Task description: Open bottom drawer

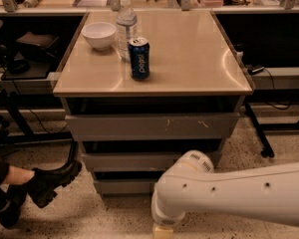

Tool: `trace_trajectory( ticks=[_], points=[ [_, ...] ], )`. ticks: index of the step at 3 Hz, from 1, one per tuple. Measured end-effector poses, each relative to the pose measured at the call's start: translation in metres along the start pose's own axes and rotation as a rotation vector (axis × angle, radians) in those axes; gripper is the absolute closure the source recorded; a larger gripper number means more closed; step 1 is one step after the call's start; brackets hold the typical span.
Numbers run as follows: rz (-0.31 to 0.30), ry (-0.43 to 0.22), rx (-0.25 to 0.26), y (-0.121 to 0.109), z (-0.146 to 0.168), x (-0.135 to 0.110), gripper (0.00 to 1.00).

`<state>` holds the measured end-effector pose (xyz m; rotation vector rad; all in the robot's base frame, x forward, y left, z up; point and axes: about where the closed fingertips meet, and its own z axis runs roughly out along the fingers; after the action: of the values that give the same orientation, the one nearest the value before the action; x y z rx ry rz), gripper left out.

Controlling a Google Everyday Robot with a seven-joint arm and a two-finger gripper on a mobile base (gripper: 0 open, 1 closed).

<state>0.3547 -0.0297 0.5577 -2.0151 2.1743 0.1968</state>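
The bottom drawer [123,186] is the lowest and shortest of three grey fronts under the tan table; its plain panel sits flush and its right end is hidden behind my white arm [229,193]. The middle drawer front [129,161] and the wide top front [149,126] with pale scratch marks are above it. My gripper [163,231] hangs from the wrist at the bottom edge of the camera view, in front of and just below the bottom drawer, and only its pale top shows.
On the table top [189,59] stand a white bowl [99,34], a water bottle [125,27] and a blue soda can [139,58]. A person's black boot [50,182] rests on the speckled floor at left. Dark desk frames flank both sides.
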Motion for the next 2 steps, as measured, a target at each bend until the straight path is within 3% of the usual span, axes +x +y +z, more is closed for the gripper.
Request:
trace_trajectory(
  ticks=[1,2],
  points=[
    [0.006,0.009,-0.055,0.0,0.084,0.013,0.0],
    [0.2,-0.099,-0.028,-0.053,0.139,-0.006,0.0]
  ],
)
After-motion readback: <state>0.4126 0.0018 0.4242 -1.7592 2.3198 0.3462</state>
